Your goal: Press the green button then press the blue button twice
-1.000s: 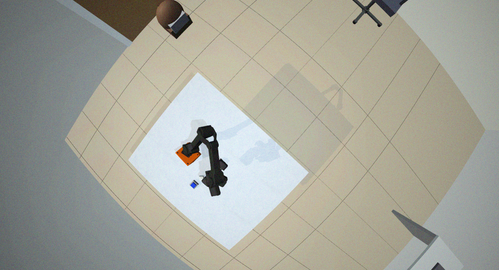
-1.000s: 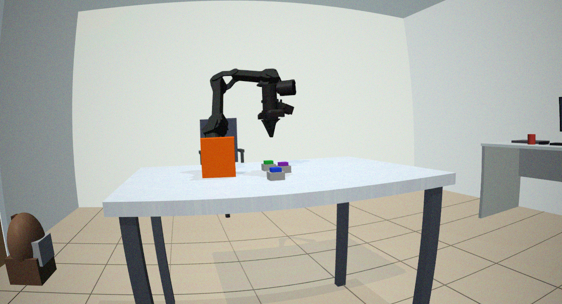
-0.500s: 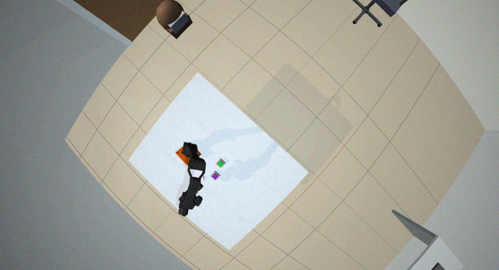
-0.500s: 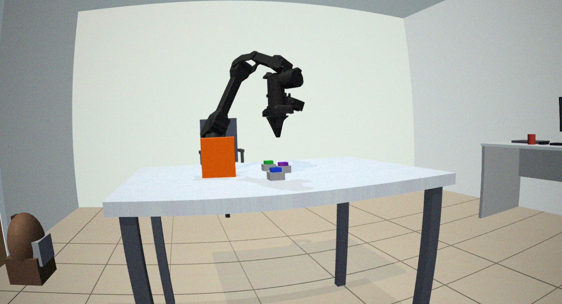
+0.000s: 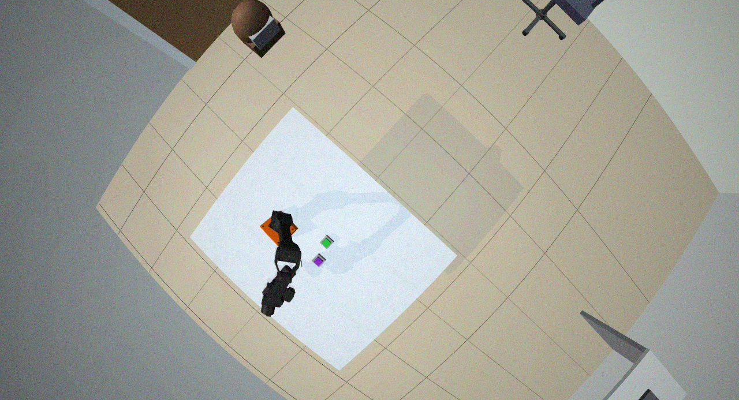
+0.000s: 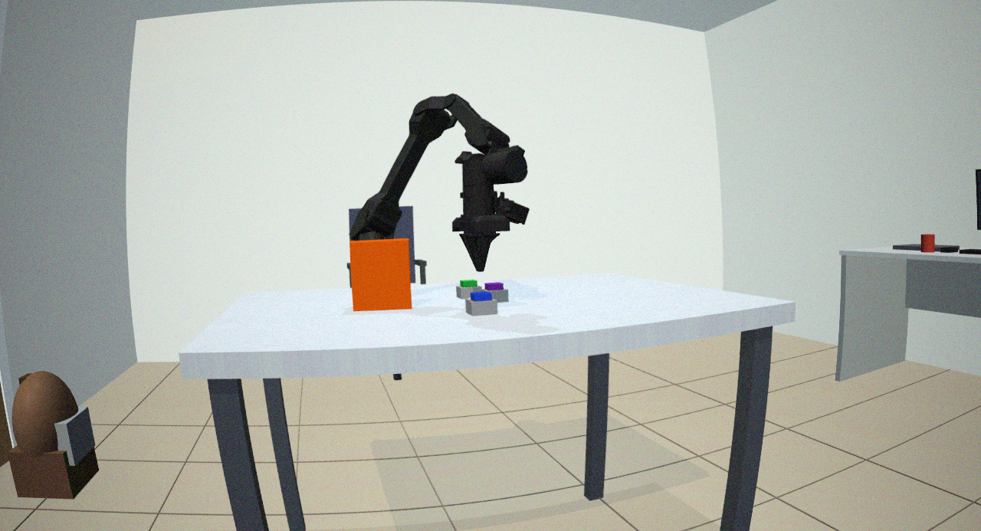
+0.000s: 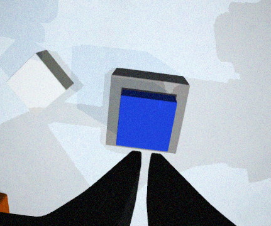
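Wrist view: fingertips nearly closed with a thin slit between them, holding nothing, aimed just short of the blue button (image 7: 146, 120) in its grey housing. Exterior view: gripper (image 6: 477, 261) pointing straight down, hanging above the blue button (image 6: 480, 296) (a clear gap remains). Green button (image 6: 468, 282) and purple button (image 6: 493, 286) sit just behind; a white block (image 7: 36, 80) lies nearby. Judged step: first blue press. Descend vertically, centred on the cap, until it bottoms out, then lift straight off.
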You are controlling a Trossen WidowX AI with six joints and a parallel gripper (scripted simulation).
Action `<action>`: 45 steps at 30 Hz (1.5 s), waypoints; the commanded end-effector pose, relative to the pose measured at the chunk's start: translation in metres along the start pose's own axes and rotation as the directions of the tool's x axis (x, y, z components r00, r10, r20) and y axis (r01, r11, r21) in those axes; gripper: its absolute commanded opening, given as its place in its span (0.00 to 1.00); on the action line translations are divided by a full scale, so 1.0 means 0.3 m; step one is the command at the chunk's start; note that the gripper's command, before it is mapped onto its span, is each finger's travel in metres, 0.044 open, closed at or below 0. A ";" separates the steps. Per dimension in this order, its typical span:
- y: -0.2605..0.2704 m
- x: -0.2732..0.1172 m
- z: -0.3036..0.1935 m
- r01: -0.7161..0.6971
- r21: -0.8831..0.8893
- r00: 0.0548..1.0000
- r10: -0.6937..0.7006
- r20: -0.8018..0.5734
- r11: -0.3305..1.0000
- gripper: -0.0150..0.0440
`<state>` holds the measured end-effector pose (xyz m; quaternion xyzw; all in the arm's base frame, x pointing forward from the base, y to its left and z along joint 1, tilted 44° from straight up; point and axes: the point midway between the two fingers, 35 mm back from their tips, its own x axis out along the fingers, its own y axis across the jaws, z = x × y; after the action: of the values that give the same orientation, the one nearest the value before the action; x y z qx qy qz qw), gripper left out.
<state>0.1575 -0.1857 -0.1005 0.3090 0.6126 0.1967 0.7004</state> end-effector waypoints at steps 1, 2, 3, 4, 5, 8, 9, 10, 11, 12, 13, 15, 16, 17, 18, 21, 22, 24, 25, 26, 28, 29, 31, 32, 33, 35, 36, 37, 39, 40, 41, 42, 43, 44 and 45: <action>0.002 0.049 -0.003 -0.004 0.008 1.000 0.004 0.008 1.000 0.29; 0.002 0.049 -0.003 -0.004 0.008 1.000 0.004 0.008 1.000 0.29; 0.002 0.050 -0.003 -0.004 0.008 1.000 0.004 0.008 1.000 0.29; 0.002 0.052 -0.003 -0.004 0.008 1.000 0.004 0.009 1.000 0.29; 0.001 0.057 -0.002 -0.004 0.008 1.000 0.004 0.009 1.000 0.29; 0.001 0.073 -0.002 -0.004 0.008 1.000 0.004 0.009 1.000 0.29; 0.001 0.079 -0.001 -0.004 0.008 1.000 0.004 0.009 1.000 0.29; 0.001 0.084 -0.001 -0.004 0.008 1.000 0.004 0.009 1.000 0.29; 0.001 0.090 -0.001 -0.004 0.008 1.000 0.004 0.009 1.000 0.29; 0.001 0.095 -0.001 -0.004 0.008 1.000 0.004 0.009 1.000 0.29; 0.001 0.101 -0.001 -0.004 0.008 1.000 0.004 0.009 1.000 0.29; 0.001 0.111 -0.001 -0.004 0.008 1.000 0.004 0.009 1.000 0.29; 0.001 0.117 -0.001 -0.004 0.008 1.000 0.004 0.009 1.000 0.29; 0.002 0.122 -0.001 -0.004 0.008 1.000 0.004 0.009 1.000 0.29; 0.002 0.128 -0.001 -0.004 0.008 1.000 0.004 0.009 1.000 0.29; 0.003 0.144 -0.001 -0.005 0.008 1.000 0.004 0.009 1.000 0.29; 0.003 0.149 -0.001 -0.005 0.008 1.000 0.005 0.009 1.000 0.29; 0.003 0.159 -0.001 -0.005 0.008 1.000 0.005 0.009 1.000 0.29; 0.004 0.161 -0.001 -0.005 0.008 1.000 0.005 0.009 1.000 0.29; 0.004 0.162 -0.001 -0.005 0.008 1.000 0.005 0.009 1.000 0.29; 0.004 0.162 -0.001 -0.005 0.008 1.000 0.005 0.009 1.000 0.29; 0.004 0.162 -0.001 -0.005 0.008 1.000 0.005 0.009 1.000 0.29; 0.004 0.162 -0.001 -0.005 0.008 1.000 0.005 0.009 1.000 0.29; 0.004 0.162 -0.001 -0.005 0.008 1.000 0.005 0.009 1.000 0.29; 0.004 0.162 -0.001 -0.005 0.008 1.000 0.005 0.009 1.000 0.29; 0.004 0.162 -0.001 -0.005 0.008 1.000 0.005 0.009 1.000 0.29; 0.004 0.162 -0.001 -0.005 0.008 1.000 0.005 0.009 1.000 0.29; 0.004 0.162 -0.001 -0.005 0.008 1.000 0.005 0.009 1.000 0.29; 0.004 0.162 -0.001 -0.005 0.008 1.000 0.005 0.009 1.000 0.29; 0.004 0.162 -0.001 -0.005 0.008 1.000 0.005 0.009 1.000 0.29; 0.004 0.162 -0.001 -0.005 0.008 1.000 0.005 0.009 1.000 0.29; 0.004 0.162 -0.001 -0.005 0.008 1.000 0.005 0.009 1.000 0.29; 0.004 0.162 -0.001 -0.005 0.008 1.000 0.005 0.009 1.000 0.29; 0.004 0.162 -0.001 -0.005 0.008 1.000 0.005 0.009 1.000 0.29; 0.004 0.162 -0.001 -0.005 0.008 1.000 0.005 0.009 1.000 0.29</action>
<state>0.1650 -0.1539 -0.1357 0.3098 0.6109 0.1958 0.7018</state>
